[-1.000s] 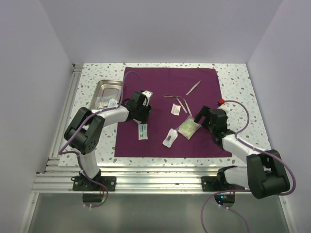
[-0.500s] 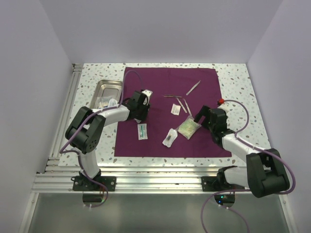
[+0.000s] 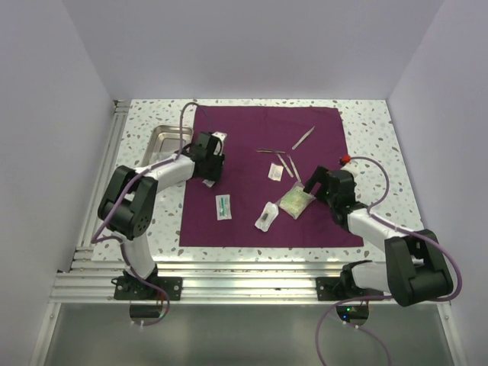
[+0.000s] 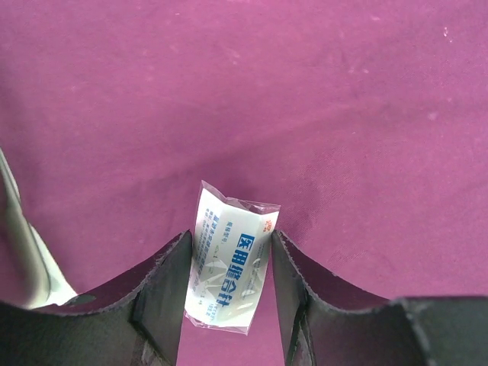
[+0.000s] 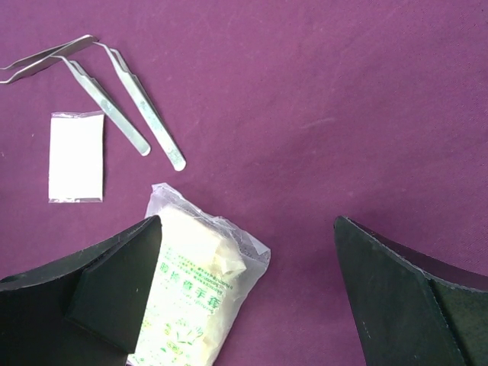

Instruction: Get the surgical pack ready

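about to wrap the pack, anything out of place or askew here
The steel tray sits off the purple cloth, beside its left edge, while tweezers and sachets lie scattered at odd angles on the cloth.

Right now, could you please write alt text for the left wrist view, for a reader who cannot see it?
The left gripper pinches a small white sachet with blue print by its long edges, between its two dark fingers. Plain purple-maroon cloth fills most of the view behind it, with a shiny pale-grey object at the left edge.
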`<action>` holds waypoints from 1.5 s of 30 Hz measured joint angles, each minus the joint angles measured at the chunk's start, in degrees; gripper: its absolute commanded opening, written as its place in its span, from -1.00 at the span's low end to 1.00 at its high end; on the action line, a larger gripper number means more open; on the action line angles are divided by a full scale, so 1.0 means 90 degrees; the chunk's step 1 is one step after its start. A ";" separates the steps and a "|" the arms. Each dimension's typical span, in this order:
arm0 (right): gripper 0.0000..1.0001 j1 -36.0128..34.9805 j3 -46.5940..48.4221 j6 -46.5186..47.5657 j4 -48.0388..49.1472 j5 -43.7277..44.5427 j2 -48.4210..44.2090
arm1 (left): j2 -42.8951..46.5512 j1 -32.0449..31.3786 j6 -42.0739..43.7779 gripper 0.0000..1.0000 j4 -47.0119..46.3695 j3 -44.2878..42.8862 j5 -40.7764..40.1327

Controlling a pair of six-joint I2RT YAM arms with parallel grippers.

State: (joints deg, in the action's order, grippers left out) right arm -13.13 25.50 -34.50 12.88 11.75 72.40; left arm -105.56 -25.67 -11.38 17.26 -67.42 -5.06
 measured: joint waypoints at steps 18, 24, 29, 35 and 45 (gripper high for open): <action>0.96 0.0000 0.0019 -0.0005 -0.0002 -0.0141 0.0083 | 0.0321 0.2093 -0.0005 -0.02 0.0073 -0.0923 0.0899; 0.97 0.0000 0.0080 -0.0012 0.0002 -0.0197 0.0158 | -0.0175 0.2589 0.0005 0.00 0.0097 -0.1625 0.0716; 0.97 0.0000 0.0090 -0.0015 0.0000 -0.0255 0.0228 | -0.0610 0.2652 0.0056 0.46 0.0131 -0.1853 0.0639; 0.97 0.0000 0.0095 -0.0015 0.0000 -0.0257 0.0240 | -0.0602 0.2635 0.0049 0.94 0.0049 -0.1778 0.0631; 0.97 0.0000 0.0097 -0.0041 0.0002 -0.0274 0.0274 | 0.0777 0.2067 -0.0357 1.00 -0.0369 -0.0342 -0.0027</action>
State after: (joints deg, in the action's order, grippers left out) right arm -13.13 26.37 -34.87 12.91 9.28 74.87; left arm -98.56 -7.07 -14.59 13.93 -70.50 -5.30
